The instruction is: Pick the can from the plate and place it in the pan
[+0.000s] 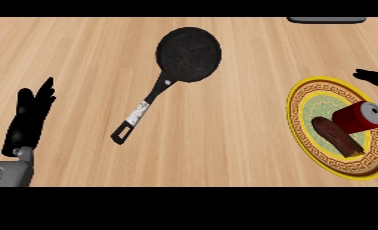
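Just below the right hand, whose fingers I cannot tell, the can looks light, rigid, slippery; take its cylindrical side, while the left hand rests open.

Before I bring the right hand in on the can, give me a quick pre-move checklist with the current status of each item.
1. Can on the yellow plate: ok, it lies tilted near the right edge.
2. Brown item beside the can: not ok, it touches or overlaps the can and may be nudged.
3. Pan free to receive: ok, nothing inside.
4. Right hand: cannot tell, only fingertips show at the right edge.
5. Left hand: ok, open, resting at far left.
6. Path from plate to pan: ok, bare counter.
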{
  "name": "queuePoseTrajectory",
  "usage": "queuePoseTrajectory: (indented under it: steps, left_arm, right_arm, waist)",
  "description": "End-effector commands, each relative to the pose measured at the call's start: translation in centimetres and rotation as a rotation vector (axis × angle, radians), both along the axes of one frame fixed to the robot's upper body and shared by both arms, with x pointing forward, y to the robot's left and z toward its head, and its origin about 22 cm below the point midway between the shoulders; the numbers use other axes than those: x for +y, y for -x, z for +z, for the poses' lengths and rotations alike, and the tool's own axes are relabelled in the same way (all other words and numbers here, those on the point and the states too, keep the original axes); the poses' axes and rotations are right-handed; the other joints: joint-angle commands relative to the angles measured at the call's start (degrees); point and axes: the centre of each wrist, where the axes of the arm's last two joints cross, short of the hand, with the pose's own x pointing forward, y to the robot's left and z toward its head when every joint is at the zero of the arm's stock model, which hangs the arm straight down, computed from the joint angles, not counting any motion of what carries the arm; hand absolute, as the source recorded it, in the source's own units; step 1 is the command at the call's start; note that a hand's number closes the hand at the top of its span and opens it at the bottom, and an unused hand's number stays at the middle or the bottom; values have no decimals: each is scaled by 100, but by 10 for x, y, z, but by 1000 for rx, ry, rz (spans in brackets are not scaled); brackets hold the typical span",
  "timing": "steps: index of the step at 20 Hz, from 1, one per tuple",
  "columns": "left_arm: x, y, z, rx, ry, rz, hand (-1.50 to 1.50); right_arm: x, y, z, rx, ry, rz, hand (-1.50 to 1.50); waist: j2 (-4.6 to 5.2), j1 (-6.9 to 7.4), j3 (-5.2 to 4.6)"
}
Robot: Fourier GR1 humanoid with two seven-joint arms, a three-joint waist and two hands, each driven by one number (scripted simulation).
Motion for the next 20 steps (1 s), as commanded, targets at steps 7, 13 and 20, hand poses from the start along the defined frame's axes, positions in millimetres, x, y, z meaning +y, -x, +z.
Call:
queuePoseTrajectory:
  steps: [7, 13, 20]
  left_arm:
    - [4, 4, -8, 12, -13, -5, 0]
    - [10, -5, -8, -1, 0, -2, 0]
    - [10, -11, 39, -14, -10, -12, 0]
  right_arm:
    - [-5, 2, -24, 31, 82, -3, -150]
    - [-11, -4, -46, 37, 67, 4, -150]
    - [-4, -22, -37, 19, 62, -13, -150]
  waist:
    - [-1, -14, 0]
    - [6, -16, -1]
    - [0, 28, 2]
